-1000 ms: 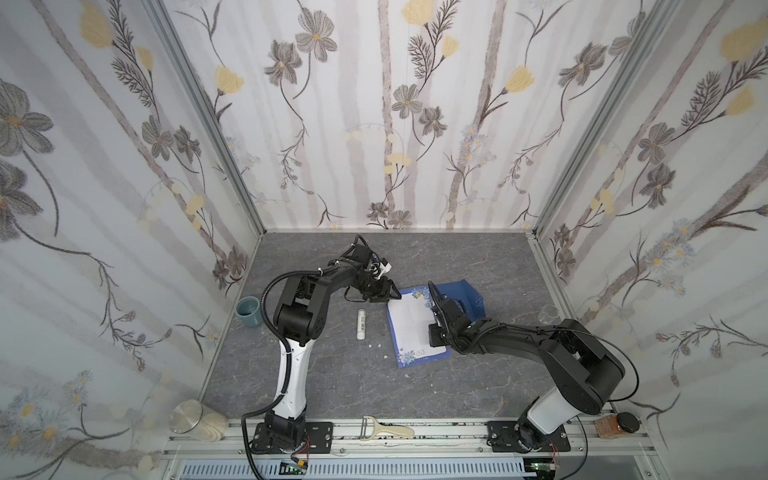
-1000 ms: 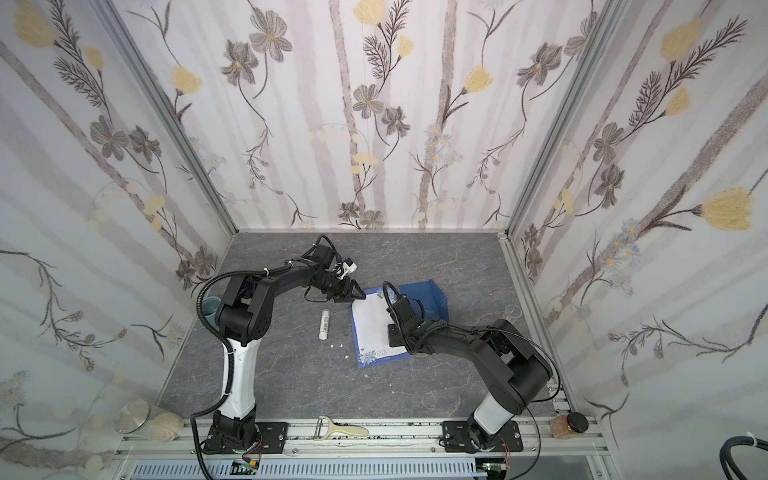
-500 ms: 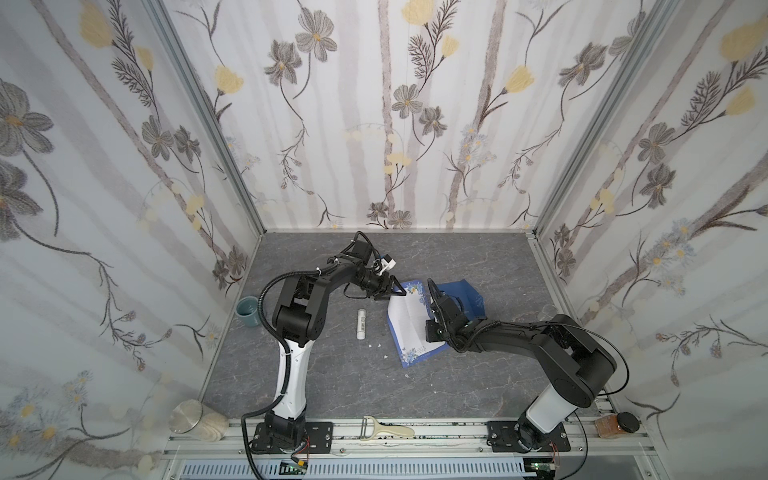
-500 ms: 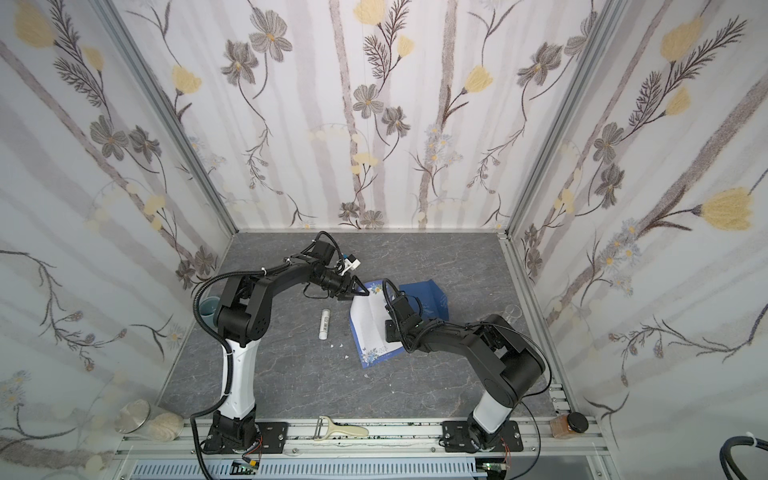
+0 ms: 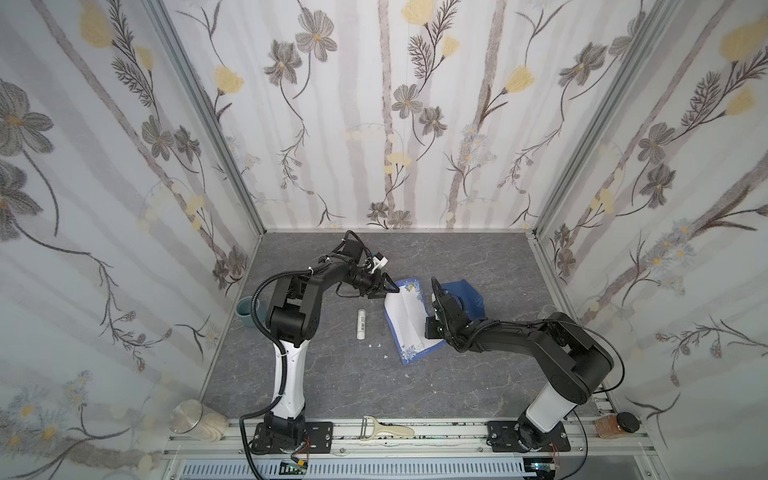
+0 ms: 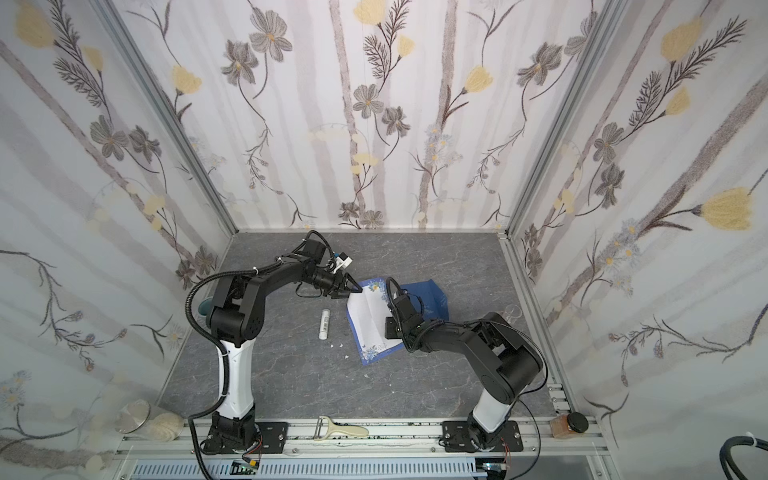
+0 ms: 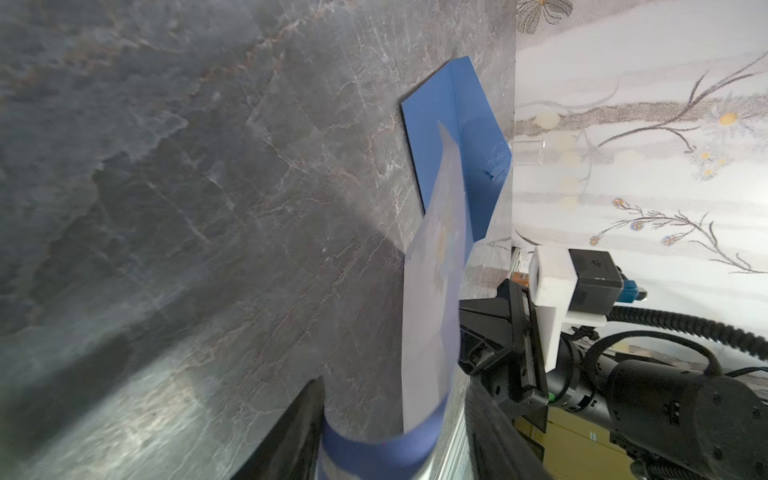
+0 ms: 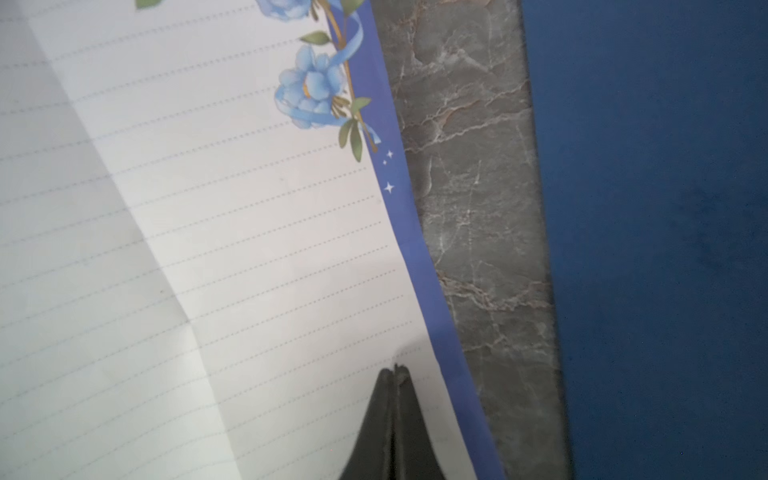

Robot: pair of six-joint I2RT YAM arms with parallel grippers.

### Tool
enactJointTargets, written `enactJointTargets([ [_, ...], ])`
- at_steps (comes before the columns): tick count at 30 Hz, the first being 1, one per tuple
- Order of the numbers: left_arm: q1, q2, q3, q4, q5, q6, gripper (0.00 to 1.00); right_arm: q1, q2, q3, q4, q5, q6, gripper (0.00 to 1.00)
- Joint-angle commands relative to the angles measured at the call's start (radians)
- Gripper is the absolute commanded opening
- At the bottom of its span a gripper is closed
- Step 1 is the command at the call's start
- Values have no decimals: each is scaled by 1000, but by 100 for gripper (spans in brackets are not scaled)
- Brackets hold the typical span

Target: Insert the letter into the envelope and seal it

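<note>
Grey marble worktop (image 5: 332, 374), folding step: letter (image 5: 405, 316) lies open just beside the envelope (image 5: 465, 293), my right fingers (image 8: 386, 424) closed, pinning it, my left fingers (image 7: 291, 436) parted astride its lifted edge; next I judge that edge needs folding over.
</note>
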Motion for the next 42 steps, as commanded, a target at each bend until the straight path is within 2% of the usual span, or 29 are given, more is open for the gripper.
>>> enactJointTargets([
  [1,3,-10,4,-5,43,11,55,-1,28,-9,-175,-26,12,0],
  [10,-6,-4,30,-5,68,-3,50,-1,37,-4,-172,-27,16,0],
  [13,-31,-13,25,-5,2,-5,45,-1,43,2,-174,-28,18,0],
  [17,-46,-26,18,-6,-83,-16,34,-1,45,5,-177,-28,18,0],
  [29,-63,-108,2,-8,-255,-16,7,0,51,19,-181,-21,24,0],
  [35,-101,-137,-6,-16,-363,3,0,-1,54,28,-189,-7,26,0],
  [42,-132,-166,-8,-32,-487,19,0,-1,57,63,-199,9,34,0],
])
